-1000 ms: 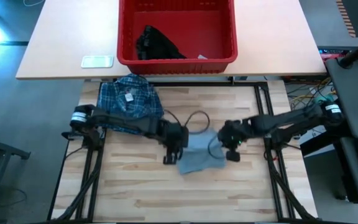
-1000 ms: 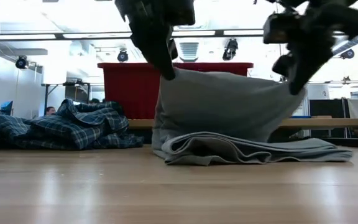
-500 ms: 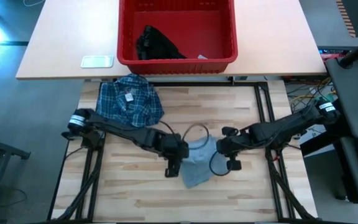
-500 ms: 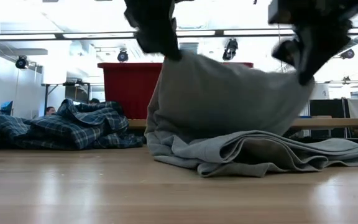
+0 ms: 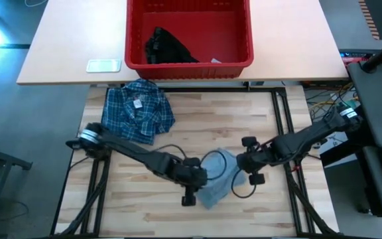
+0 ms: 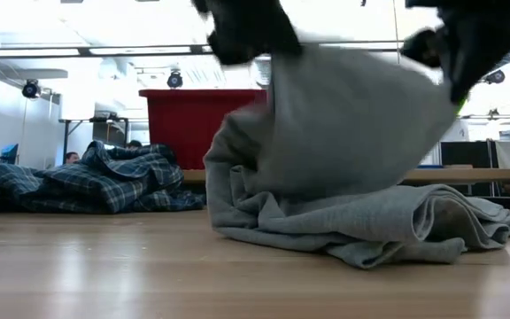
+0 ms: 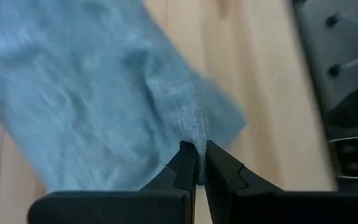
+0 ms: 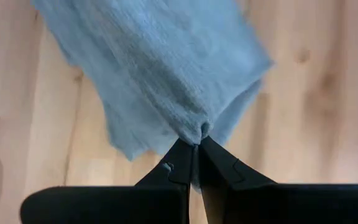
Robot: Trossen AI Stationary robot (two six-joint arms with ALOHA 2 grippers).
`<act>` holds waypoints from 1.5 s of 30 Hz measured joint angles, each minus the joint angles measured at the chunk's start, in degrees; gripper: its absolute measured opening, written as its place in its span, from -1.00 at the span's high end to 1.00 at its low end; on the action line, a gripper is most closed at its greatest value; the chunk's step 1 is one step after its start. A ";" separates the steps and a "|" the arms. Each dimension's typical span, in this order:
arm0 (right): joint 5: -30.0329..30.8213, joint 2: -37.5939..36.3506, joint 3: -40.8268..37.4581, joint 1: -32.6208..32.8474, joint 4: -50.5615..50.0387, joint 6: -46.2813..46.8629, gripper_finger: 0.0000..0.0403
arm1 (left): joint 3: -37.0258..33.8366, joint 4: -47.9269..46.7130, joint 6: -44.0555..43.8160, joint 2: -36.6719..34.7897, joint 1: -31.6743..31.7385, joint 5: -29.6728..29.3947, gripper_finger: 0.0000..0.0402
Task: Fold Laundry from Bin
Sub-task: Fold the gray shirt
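The soft, light grey T-shirt (image 5: 216,178) sags at six o'clock on the surface (image 5: 144,212), pinched by the left gripper (image 7: 197,163) and right gripper (image 8: 196,148), jaws pressed together on cloth; it will likely droop, so grip edges.

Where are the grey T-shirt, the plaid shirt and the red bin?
grey T-shirt (image 6: 352,221): low view, bunched lower folds.
plaid shirt (image 5: 138,109): high view, middle of the heap.
red bin (image 5: 188,66): high view, near rim.
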 joint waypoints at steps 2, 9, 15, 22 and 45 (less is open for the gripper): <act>-1.49 0.00 -3.38 0.73 3.12 1.29 0.94 | 0.18 0.55 -0.38 2.63 -0.31 0.58 1.00; -4.31 1.16 -9.56 1.42 8.45 3.17 0.94 | 0.56 11.48 -0.91 9.08 -1.20 11.04 1.00; -7.51 2.95 -9.12 2.95 10.43 2.44 0.90 | 0.57 9.77 -2.44 8.48 -1.11 15.16 1.00; -7.79 3.06 -5.17 3.36 5.92 3.97 0.41 | 1.16 9.32 -9.05 7.98 -1.13 15.84 0.67; 3.29 13.45 -21.27 4.10 56.91 9.53 -0.09 | -9.85 8.81 -8.11 5.64 -1.68 -11.26 -0.06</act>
